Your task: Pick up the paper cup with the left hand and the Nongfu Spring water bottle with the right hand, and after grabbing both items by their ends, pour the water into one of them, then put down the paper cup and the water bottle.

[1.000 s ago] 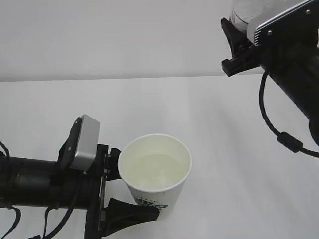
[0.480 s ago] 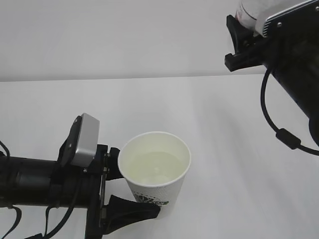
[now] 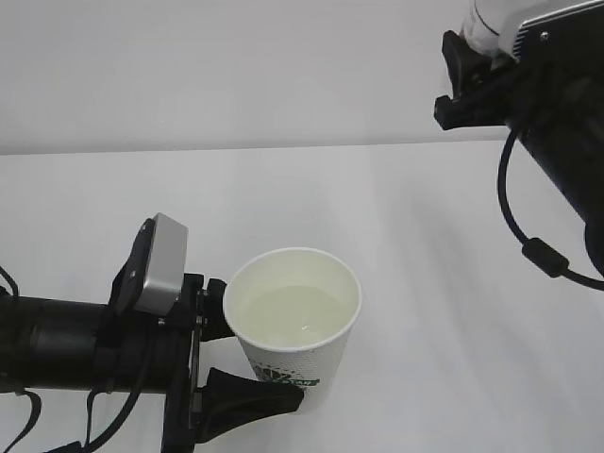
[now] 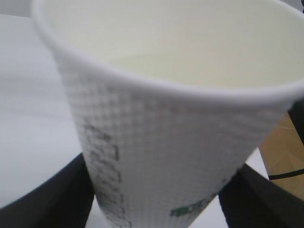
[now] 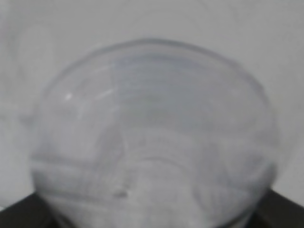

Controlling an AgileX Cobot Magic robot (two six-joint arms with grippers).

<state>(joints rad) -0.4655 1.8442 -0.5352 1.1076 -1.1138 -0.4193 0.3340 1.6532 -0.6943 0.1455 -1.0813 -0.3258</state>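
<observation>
1. The paper cup (image 3: 293, 321) is gripped low on its wall by the left claw (image 3: 247, 363), one black finger on each side of the cup in the left wrist view. The cup stands upright, its base hidden, so whether it rests on the white desk (image 3: 396, 236) cannot be told.
2. The water (image 3: 291, 319) is seen inside the cup, filling it to well below the rim.
3. The Nongfu Spring water bottle (image 3: 483, 19) is held by the right claw (image 3: 472, 71), up and to the right of the cup, well apart from it. Only a small pale part of it shows at the top edge of the exterior view. In the right wrist view its clear rounded body fills the frame between the two dark fingers.
4. A spill is judged the main risk: the cup is thin-walled and tapered, and a tighter squeeze could buckle it and push water over the rim.
5. If the cup were tilted or jolted while being set down, water could slosh out on the side away from the claw.
6. The cup could slip downward through the fingers, since it narrows toward the base.
7. The bottle could swing or slide in its grip while being lowered, as it is held near one end; leftover water could drip onto the desk.
8. Compared with the earlier frames, the right claw and bottle have been moved slightly to the right, away from the cup.
9. The cup and left claw have stayed in place.
</observation>
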